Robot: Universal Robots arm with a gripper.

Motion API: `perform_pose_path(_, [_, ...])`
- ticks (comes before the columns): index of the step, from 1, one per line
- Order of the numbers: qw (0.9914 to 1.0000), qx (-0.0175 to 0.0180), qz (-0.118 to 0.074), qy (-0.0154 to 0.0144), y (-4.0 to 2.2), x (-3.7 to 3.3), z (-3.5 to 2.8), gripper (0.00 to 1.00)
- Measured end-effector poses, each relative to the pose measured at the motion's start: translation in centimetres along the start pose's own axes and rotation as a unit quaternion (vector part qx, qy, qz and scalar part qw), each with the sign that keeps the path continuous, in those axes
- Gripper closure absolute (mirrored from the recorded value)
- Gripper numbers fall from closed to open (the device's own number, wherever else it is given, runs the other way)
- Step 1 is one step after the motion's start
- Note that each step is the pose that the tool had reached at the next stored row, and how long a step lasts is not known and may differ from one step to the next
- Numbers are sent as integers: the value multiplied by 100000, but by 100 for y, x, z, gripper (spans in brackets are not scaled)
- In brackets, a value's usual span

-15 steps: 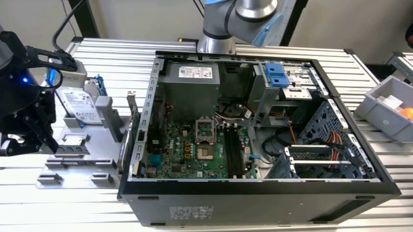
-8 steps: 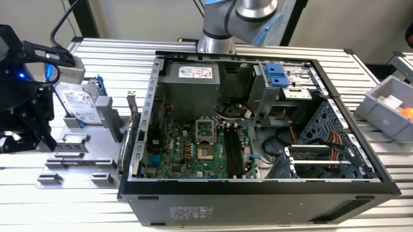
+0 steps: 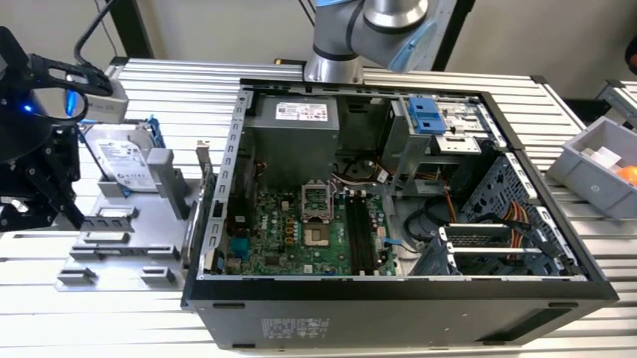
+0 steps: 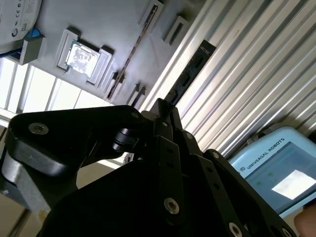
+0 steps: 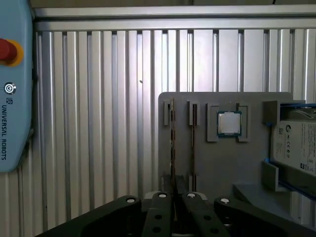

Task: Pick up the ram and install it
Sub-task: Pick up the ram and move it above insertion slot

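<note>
Held in claw (image 5: 176,196), ram (image 5: 172,138) lifted out of grey tray (image 5: 222,163)

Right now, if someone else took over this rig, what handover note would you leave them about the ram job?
Gripper: hangs over the grey fixture plate, closed on the ram; ram lifted.
Ram: held in the gripper, out of its holders on the plate, near the processor and the hard drive.
Computer case: open, toward the exterior view's right of the plate, motherboard exposed.
Done: the pick-up.
Left: just the install.
</note>
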State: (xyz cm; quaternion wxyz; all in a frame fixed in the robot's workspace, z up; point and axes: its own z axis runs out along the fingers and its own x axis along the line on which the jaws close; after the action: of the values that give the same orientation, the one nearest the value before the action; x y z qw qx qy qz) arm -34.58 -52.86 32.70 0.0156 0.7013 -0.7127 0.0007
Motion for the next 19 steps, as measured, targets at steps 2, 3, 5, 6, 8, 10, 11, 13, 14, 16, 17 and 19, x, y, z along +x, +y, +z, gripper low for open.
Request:
perform_pose_path(2, [100000,-1,0,0,0,0,-18,100])
perform_pose_path(3, [100000,-4,0,4,0,1,-27,100])
perform_pose_path(5, [100000,-5,0,5,1,1,-45,100])
perform_pose_path(6, [100000,-8,1,7,1,1,-55,100])
perform_pose_path(8, [100000,-4,1,1,1,2,-73,100])
perform_pose_path(10, [100000,-6,2,4,2,2,-92,100])
perform_pose_path(11, [100000,-6,2,6,2,2,-102,100])
perform_pose_path(13, [100000,-10,1,8,3,3,-123,100])
perform_pose_path(14, [100000,-8,0,7,3,3,-132,100])
perform_pose_path(16, [100000,3,1,-5,3,3,-152,100])
perform_pose_path(17, [100000,-6,0,4,3,4,-164,100])
perform_pose_path(19, [100000,-5,2,4,4,4,-186,100])
